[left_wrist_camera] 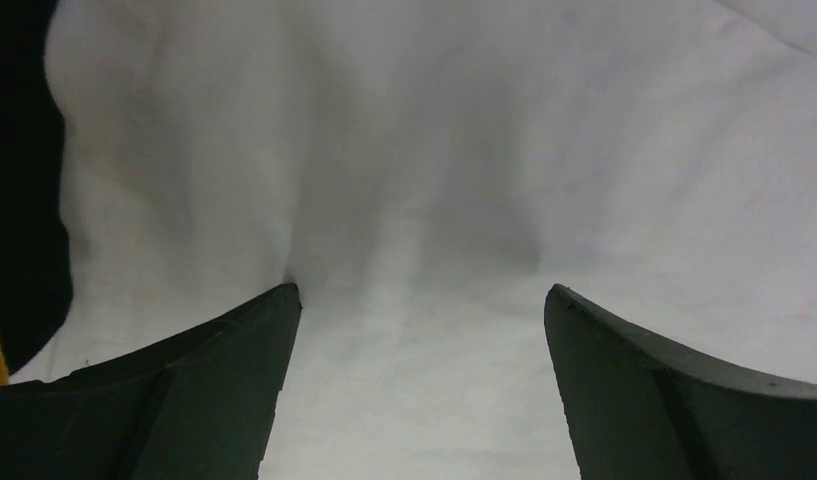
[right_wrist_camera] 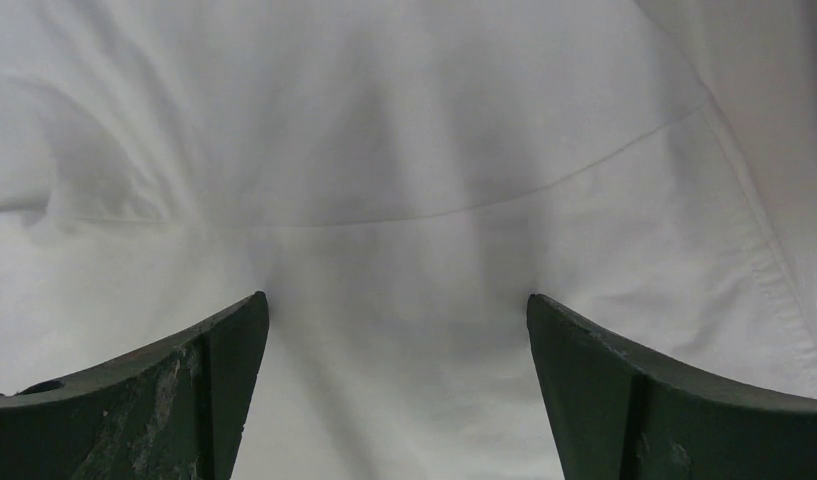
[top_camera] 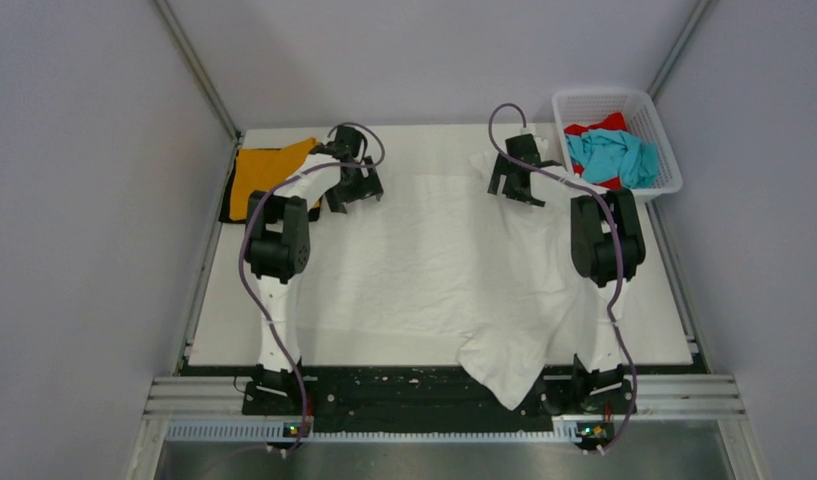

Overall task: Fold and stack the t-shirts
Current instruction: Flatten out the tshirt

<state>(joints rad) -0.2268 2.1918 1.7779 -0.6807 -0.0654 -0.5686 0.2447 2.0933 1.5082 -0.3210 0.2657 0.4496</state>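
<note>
Top external view: the orange t-shirt [top_camera: 269, 172] is lying far left. The left claw [top_camera: 352, 188] and right claw [top_camera: 514, 180], both released, are hanging over the white t-shirt [top_camera: 424, 260]. Its sleeve is overhanging the counter [top_camera: 224, 320] edge, likely risking a skewed fold.

The flat white table [top_camera: 222, 320] in front of me carried most of its load in the middle. A large white cloth t-shirt [top_camera: 434, 260] lay spread across it, wrinkled, with one corner hanging over the near edge (on my right side). At the far left corner a black cloth t-shirt [top_camera: 234, 214] lay on the tabletop with an orange cloth t-shirt [top_camera: 264, 170] flat on top. A white plastic mesh basket [top_camera: 599, 95] stood at the far right corner; whether it sat wholly on the surface I could not tell.
</note>
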